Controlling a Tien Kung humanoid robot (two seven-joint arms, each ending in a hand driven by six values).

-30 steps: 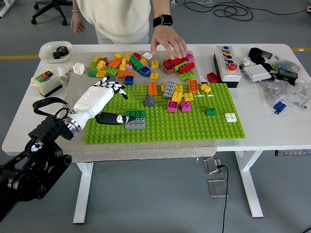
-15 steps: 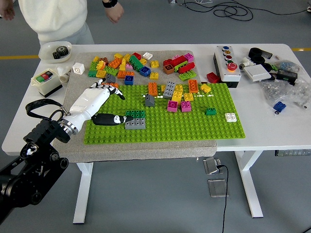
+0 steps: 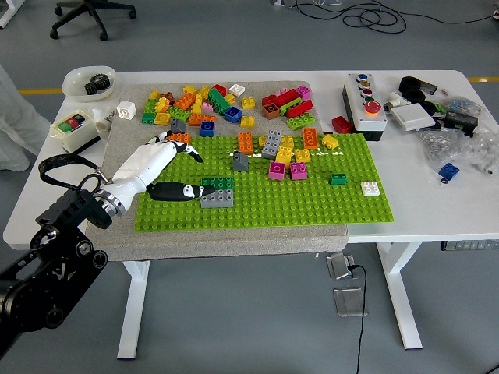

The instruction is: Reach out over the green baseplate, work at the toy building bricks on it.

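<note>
Single head view, high, facing forward-down over white table (image 3: 437, 210)

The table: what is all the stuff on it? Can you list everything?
green baseplate: one, bright green, middle of the white table, on a grey mat
bricks on the baseplate: over a dozen, orange, yellow, pink, grey, green, white
dark green and grey bricks: a stacked pair, near the hand
loose bricks: a mixed-colour heap, on the mat behind the baseplate
white bowl: one, far left corner
button box: one, white, right of the bricks
small switch box: one, left edge
bagged parts: several, far right
person: white clothing, left edge
left hand: white, fingers relaxed over the baseplate's left end
</note>
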